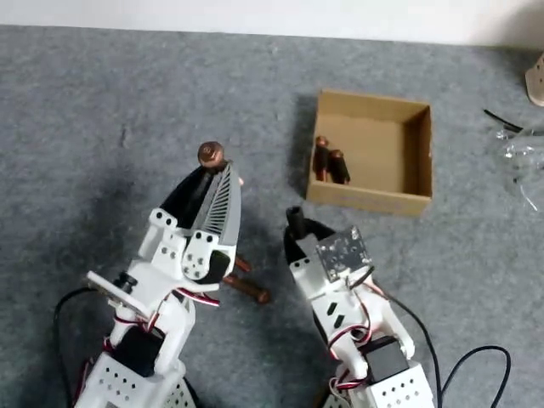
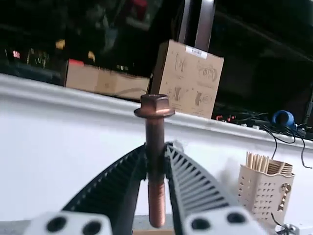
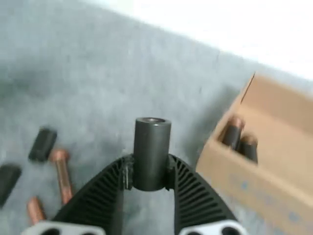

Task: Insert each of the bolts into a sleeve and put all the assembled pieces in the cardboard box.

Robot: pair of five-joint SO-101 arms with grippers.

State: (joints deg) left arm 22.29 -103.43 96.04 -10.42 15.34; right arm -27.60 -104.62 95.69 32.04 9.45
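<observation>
1. The left pincer [image 1: 212, 174] was clenched on a bolt [image 1: 210, 154]. It gripped the shank partway down, with the bolt upright, head on top and the threaded end hanging free under the fingers. That hold probably kept the tip bare for entering a bore.
2. The right pincer [image 1: 297, 234] was grasping a sleeve [image 1: 294, 218] by its lower half. The open end stood clear of the fingertips, likely so nothing blocked the mouth.
3. Both held parts hung over the middle of the tabletop [image 1: 102, 102], near each other but apart and not lined up. I judged that mating them was the step in hand, and that it would call for bringing tip and mouth onto one axis.
4. The box [image 1: 365, 197] sat toward the far right of the tabletop, just beyond the right pincer. Two assembled pieces [image 1: 330, 163] lay inside against its left wall.
5. Loose bolts [image 1: 248, 289] lay near the near edge beside the left arm, and loose sleeves [image 3: 42, 143] lay by them. Several pairs were therefore still unassembled.
</observation>
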